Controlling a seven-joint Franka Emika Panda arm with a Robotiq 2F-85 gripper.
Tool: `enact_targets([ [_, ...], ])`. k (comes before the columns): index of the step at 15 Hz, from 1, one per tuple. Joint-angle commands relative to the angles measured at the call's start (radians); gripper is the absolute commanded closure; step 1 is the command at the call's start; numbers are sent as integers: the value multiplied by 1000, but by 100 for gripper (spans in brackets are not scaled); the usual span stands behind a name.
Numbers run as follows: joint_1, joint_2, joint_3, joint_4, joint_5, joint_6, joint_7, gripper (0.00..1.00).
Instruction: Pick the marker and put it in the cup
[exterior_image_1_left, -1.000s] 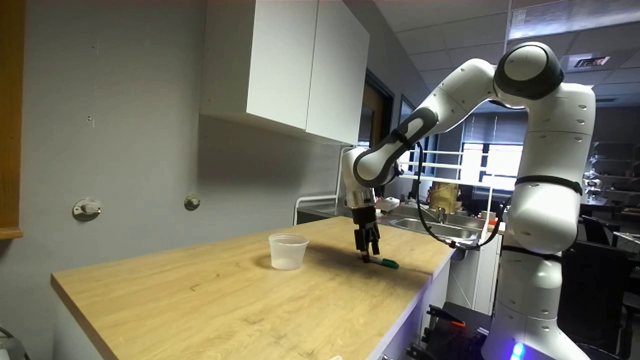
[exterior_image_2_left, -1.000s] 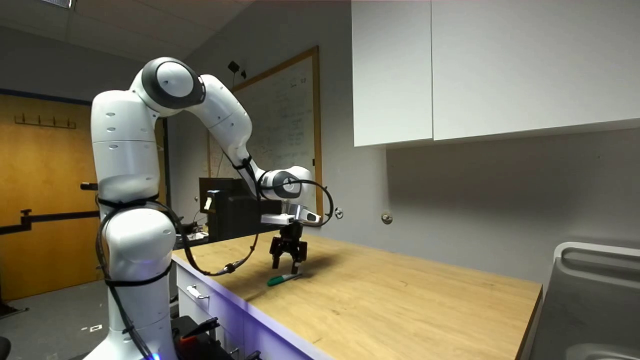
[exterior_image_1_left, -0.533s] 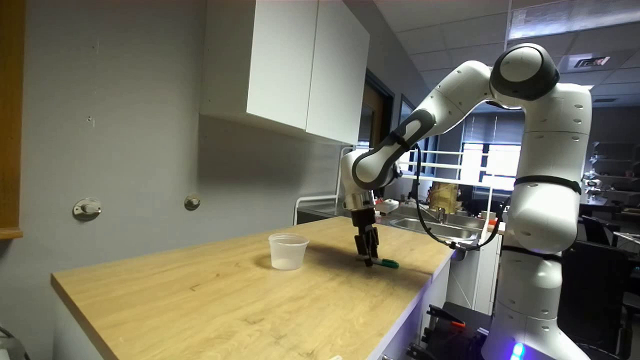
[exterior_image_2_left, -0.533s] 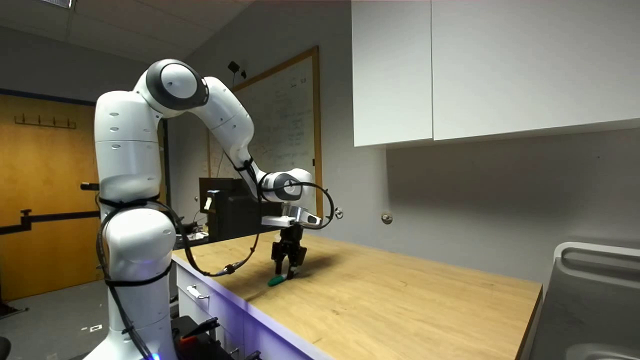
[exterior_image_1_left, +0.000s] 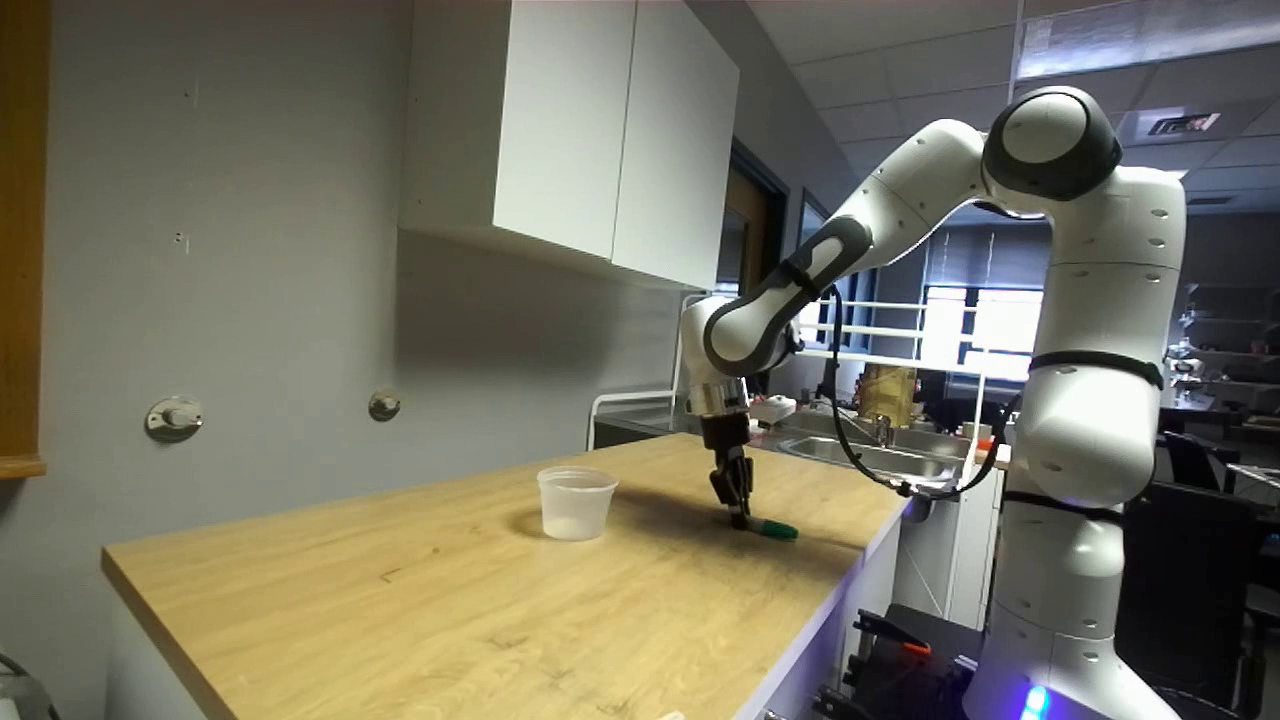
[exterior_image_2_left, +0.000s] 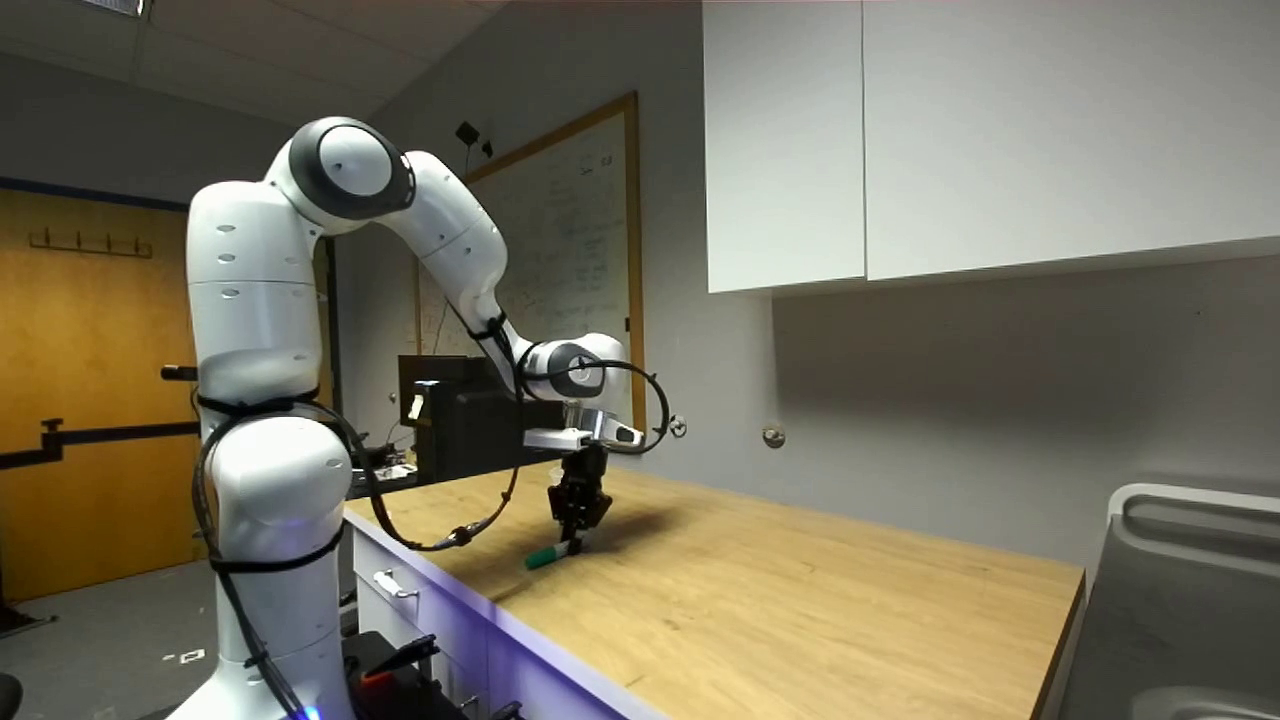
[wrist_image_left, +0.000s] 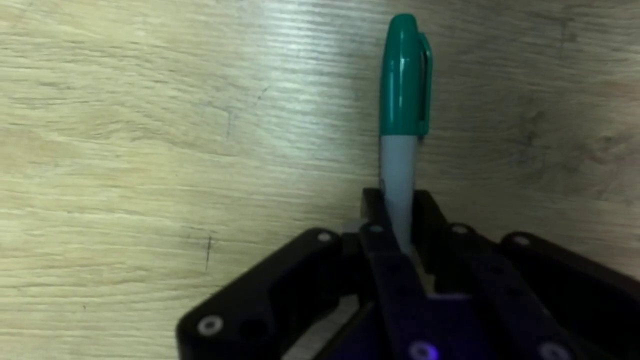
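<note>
Wrist view: one marker (wrist_image_left: 400, 134), one gripper (wrist_image_left: 398, 205).

The rounded white arm (exterior_image_1_left: 1100, 310) has dark grey rings (exterior_image_1_left: 1100, 148), black straps (exterior_image_1_left: 1110, 360) and cables (exterior_image_2_left: 461, 537) (a blue light (exterior_image_1_left: 1035, 700) low down). Its end effector (wrist_image_left: 398, 202) is black, with pale screws (wrist_image_left: 210, 325).

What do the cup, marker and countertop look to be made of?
Cup: likely thin plastic, satin; it looks whitish and half see-through.
Marker: probably plastic; glossy highlight on the green cap, duller pale barrel.
Countertop: wood or wood-look laminate, can't tell which; grain lines show, and soft glare in the wrist view suggests satin.
</note>
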Motion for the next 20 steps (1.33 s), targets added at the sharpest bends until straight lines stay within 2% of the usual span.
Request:
enact_targets([
  [1,3,-26,13,6,-13,-21,23,94],
  [6,24,-132,61,15,-89,-22,188,94],
  [12,27,-223,158,106,-206,-48,427,94],
  [16,19,-202,220,194,-275,-40,582,94],
  [20,31,-139,231,295,-251,-35,591,94],
])
